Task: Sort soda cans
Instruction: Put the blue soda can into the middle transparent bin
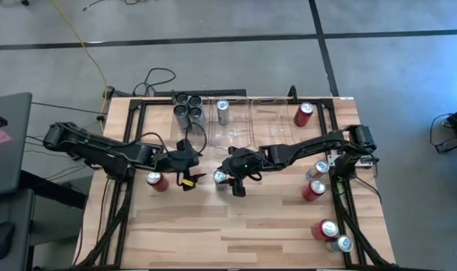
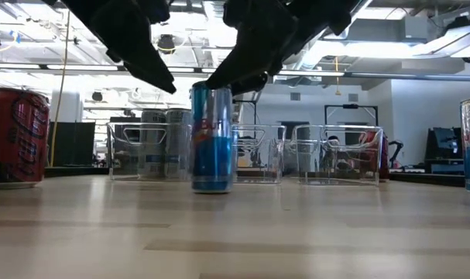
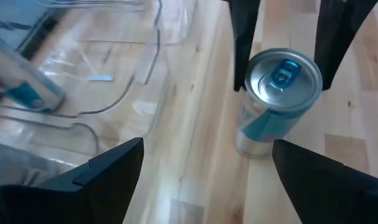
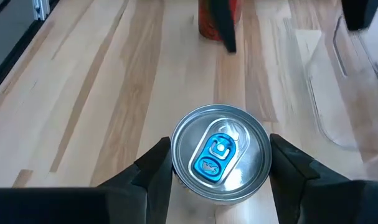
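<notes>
Right tool [image 4: 220, 163] around silver-blue can [image 4: 220, 152], outside bins [image 1: 232, 120]

Both dark arms are stretched inward over the middle of the counter. The right hand [image 1: 223, 179] is lowered, its fingers [image 4: 152, 171] set against something between them. The left hand [image 1: 189, 179] is held nearby, fingers spread wide.

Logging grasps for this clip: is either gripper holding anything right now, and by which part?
The right gripper grips the silver-blue can by its sides just under the rim, still standing on the table. The left gripper is open, holding nothing.
</notes>
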{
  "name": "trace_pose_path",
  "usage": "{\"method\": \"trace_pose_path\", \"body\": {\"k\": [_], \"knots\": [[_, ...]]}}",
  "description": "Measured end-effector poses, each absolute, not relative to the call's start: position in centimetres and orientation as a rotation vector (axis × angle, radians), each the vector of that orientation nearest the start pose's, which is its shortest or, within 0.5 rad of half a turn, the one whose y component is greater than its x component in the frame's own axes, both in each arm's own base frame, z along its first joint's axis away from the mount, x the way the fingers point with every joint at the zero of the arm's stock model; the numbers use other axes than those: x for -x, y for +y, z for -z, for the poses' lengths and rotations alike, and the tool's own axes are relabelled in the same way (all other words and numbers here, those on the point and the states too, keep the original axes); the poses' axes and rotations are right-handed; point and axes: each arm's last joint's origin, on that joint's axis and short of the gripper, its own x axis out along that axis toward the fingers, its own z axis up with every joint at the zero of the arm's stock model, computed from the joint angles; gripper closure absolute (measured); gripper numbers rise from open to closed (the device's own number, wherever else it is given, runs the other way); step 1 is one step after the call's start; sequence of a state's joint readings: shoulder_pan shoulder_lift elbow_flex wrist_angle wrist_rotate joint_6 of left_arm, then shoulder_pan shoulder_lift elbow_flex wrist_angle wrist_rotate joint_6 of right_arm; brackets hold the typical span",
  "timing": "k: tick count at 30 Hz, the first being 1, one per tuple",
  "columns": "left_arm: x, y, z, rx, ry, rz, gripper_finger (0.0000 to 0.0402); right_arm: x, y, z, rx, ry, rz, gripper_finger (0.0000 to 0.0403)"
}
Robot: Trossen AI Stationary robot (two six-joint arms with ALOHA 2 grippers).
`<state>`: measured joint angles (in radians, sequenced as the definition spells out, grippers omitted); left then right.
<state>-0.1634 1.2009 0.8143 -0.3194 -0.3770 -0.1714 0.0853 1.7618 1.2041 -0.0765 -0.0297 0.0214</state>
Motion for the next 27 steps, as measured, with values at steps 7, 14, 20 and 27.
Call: {"method": "trace_pose_path", "body": {"k": [7, 14, 20, 27], "knots": [[-23.0, -3.0, -26.9, -0.022, 0.583, -0.282, 0.0052, -36.8, 3.2, -26.5, 0.013, 0.557, -0.110, 0.0202], [-22.1, -2.9, -27.9, -0.014, 0.539, -0.289, 0.0052, -34.1, 2.6, -31.1, 0.022, 0.438, -0.104, 0.0201], [-22.0, -2.9, -27.9, -0.017, 0.548, -0.290, 0.0052, -31.2, -0.5, -34.5, 0.064, 0.359, 0.013, 0.0201], [-22.1, -2.9, -28.0, -0.039, 0.540, -0.302, 0.0052, -29.6, -7.5, -35.1, 0.023, 0.356, 0.246, 0.0201]]}}
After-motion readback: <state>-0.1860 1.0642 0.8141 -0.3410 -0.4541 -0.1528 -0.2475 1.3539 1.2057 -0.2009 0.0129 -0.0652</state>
